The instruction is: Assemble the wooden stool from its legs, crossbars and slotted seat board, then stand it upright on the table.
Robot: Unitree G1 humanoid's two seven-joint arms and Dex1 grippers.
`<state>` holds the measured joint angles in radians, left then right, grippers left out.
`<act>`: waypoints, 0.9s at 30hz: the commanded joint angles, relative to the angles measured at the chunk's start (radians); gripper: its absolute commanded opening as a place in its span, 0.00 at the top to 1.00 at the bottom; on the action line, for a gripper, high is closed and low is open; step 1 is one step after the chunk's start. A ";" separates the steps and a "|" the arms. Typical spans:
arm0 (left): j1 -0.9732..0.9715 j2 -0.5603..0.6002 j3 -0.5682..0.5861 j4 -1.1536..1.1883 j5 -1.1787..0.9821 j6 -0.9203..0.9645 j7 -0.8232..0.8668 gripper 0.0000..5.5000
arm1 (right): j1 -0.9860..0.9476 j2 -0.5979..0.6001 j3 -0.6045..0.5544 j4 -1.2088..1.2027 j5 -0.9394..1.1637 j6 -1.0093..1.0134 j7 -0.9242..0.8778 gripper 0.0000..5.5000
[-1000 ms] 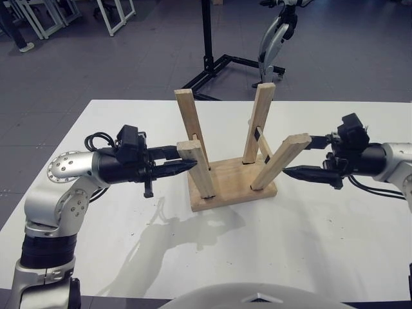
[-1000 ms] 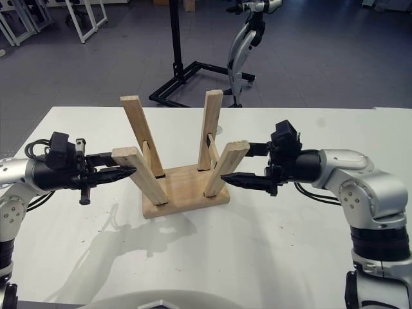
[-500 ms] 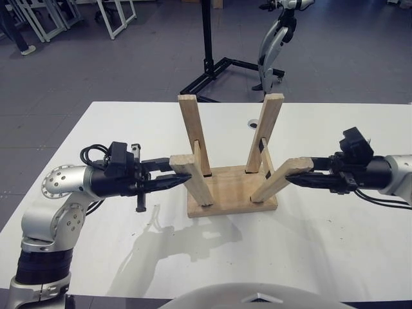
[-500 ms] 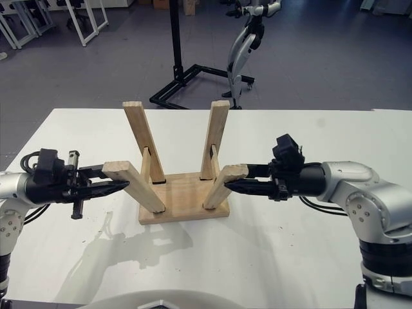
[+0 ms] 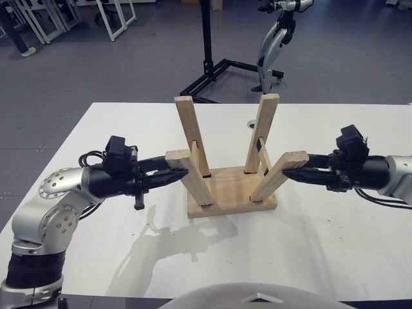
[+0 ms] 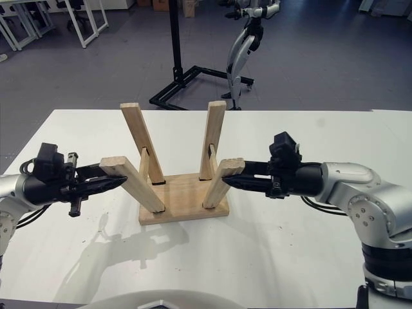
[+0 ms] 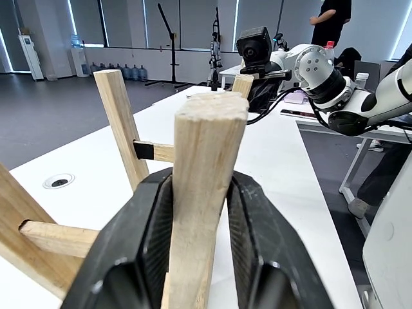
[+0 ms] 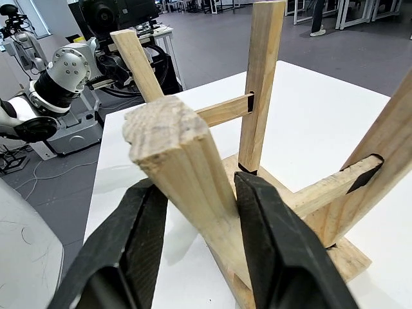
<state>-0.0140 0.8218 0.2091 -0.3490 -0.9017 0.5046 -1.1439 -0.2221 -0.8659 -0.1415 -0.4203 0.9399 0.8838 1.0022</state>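
Note:
The stool rests upside down, its slotted seat board (image 5: 232, 193) flat on the white table and its legs pointing up. My left gripper (image 5: 177, 172) is shut on the top end of the near-left leg (image 5: 192, 181); in the left wrist view the fingers (image 7: 151, 225) press this leg (image 7: 203, 154) from both sides. From the other side my right gripper (image 5: 293, 174) is shut on the end of the near-right leg (image 5: 273, 180), seen close up as the leg (image 8: 177, 148). Two far legs (image 5: 192, 135) (image 5: 264, 132) stand taller. Thin crossbars (image 7: 158, 151) (image 8: 222, 109) join the legs.
The table (image 5: 322, 244) has open surface in front of and beside the stool. A round cable hole (image 5: 252, 124) lies behind it. Beyond the far edge, a black stand (image 5: 215, 64) and another robot (image 5: 273, 38) are on the floor.
The right gripper, open around the near-right leg a second ago, has shut on its end. The left gripper stays on the near-left leg. The stool has turned slightly; the camera shifted.

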 commanded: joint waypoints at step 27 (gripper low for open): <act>-0.061 0.250 0.047 0.211 0.076 0.191 -0.166 0.31 | 0.097 -0.050 0.088 0.145 -0.219 -0.103 0.073 0.17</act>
<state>-0.0205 1.0407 0.1906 -0.1400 -0.8047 0.6695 -1.3384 -0.1545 -0.8856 -0.0580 -0.3083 0.7690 0.8246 1.0573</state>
